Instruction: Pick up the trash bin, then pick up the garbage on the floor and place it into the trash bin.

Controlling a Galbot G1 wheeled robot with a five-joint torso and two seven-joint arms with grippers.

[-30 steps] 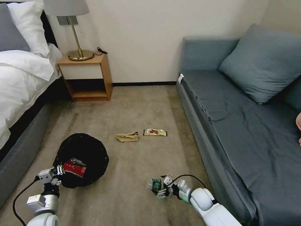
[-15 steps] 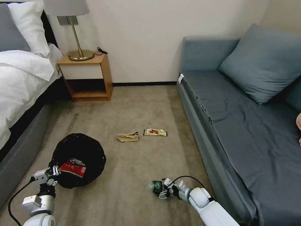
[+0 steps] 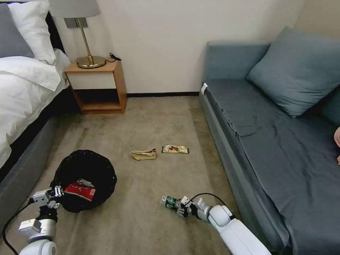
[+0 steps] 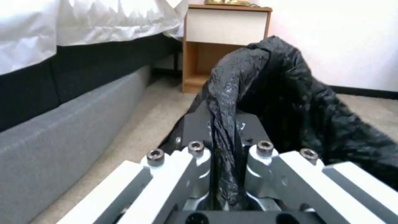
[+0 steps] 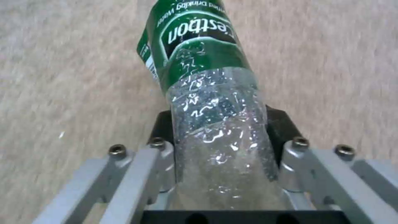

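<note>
The trash bin [image 3: 86,169], lined with a crinkled black bag, sits tilted at the lower left of the carpet floor [image 3: 156,120], with a red snack bag [image 3: 80,189] inside. My left gripper [image 3: 54,195] is shut on its near rim; in the left wrist view the black liner [image 4: 290,102] is pinched in the left gripper [image 4: 224,130]. My right gripper [image 3: 183,208] is shut on the clear bottle with a green label [image 3: 170,202], low over the carpet. The right wrist view shows the bottle [image 5: 207,93] clamped in the right gripper [image 5: 222,124]. A crumpled brown paper bag [image 3: 143,154] and a yellow-brown wrapper [image 3: 175,149] lie farther ahead.
A bed [image 3: 24,106] with a grey base runs along the left. A wooden nightstand [image 3: 97,85] with a brass lamp [image 3: 88,53] stands against the back wall. A blue-grey sofa [image 3: 276,141] with a cushion [image 3: 297,71] fills the right side.
My left gripper has drawn the bin leftward. My right gripper has closed on the bottle.
</note>
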